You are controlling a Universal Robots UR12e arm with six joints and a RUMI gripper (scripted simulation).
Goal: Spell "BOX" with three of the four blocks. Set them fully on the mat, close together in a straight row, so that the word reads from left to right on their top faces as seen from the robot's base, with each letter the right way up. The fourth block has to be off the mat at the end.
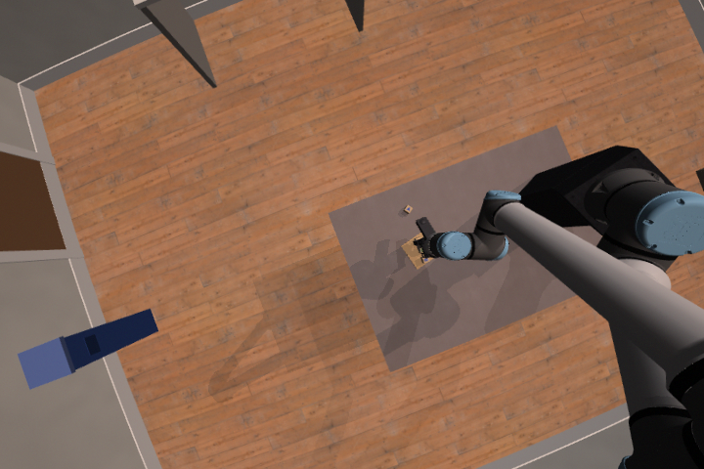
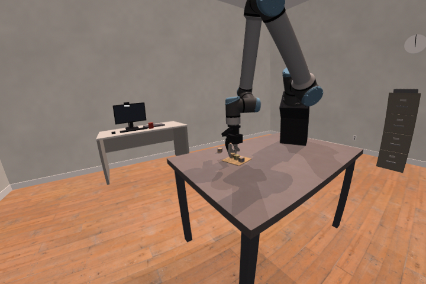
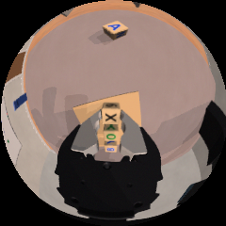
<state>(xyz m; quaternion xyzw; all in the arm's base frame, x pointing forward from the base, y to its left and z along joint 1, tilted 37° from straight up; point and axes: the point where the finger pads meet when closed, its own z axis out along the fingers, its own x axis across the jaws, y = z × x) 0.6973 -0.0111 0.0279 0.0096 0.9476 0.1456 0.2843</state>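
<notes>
Three wooden letter blocks stand close together in a row on the tan mat (image 3: 129, 105): the X block (image 3: 111, 118), the O block (image 3: 111, 137) and the B block (image 3: 109, 148). My gripper (image 3: 111, 110) points straight down over the row. Its fingers are shut on the X block at the row's end, which rests on or just above the mat. The row and the mat (image 2: 236, 161) also show under my gripper (image 2: 232, 149) in the exterior view. The A block (image 3: 115, 29) lies on the table top off the mat, and it shows in the top view (image 1: 408, 208) and in the exterior view (image 2: 219, 149).
The mat (image 1: 417, 254) lies near the table's far-left part in the exterior view. The black robot pedestal (image 2: 294, 125) stands on the table's back corner. A desk with a monitor (image 2: 143, 132) and a filing cabinet (image 2: 398, 130) stand away from the table.
</notes>
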